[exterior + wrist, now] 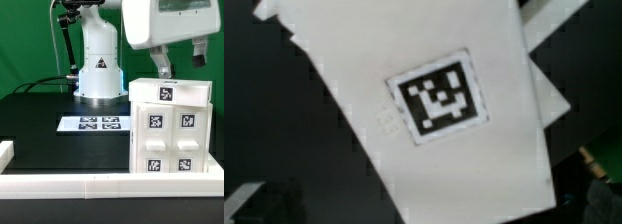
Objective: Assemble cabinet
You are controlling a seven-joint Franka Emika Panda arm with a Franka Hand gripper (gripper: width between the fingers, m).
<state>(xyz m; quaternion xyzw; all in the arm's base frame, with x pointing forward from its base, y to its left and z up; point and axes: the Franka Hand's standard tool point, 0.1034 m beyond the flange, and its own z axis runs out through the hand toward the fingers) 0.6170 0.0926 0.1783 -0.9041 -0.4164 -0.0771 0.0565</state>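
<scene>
Against the long low white border rail at the near edge of the black bench stands the cabinet, a white plastic box-shaped frame with black-and-white square tags on its front and top. It sits at the exterior view's right, upright, its base close behind the rail. Two tags show on its upper front face, two pale raised blocks lie below them, and one more tag sits on its top surface.

Directly above the cabinet hangs the robot's hand, its white body large in the exterior view and its two light grey fingers pointing down toward the cabinet's top. The fingers stand apart, with nothing visible between them, and whether their tips touch the cabinet cannot be told.

Beside the cabinet, toward the exterior view's left, the marker board, a thin flat white sheet with several tags, lies flat on the bench. Behind that board rises the arm's white base.

Seen from the wrist view, a white surface of the cabinet fills most of the picture, tilted across it, with one square tag near its middle.
</scene>
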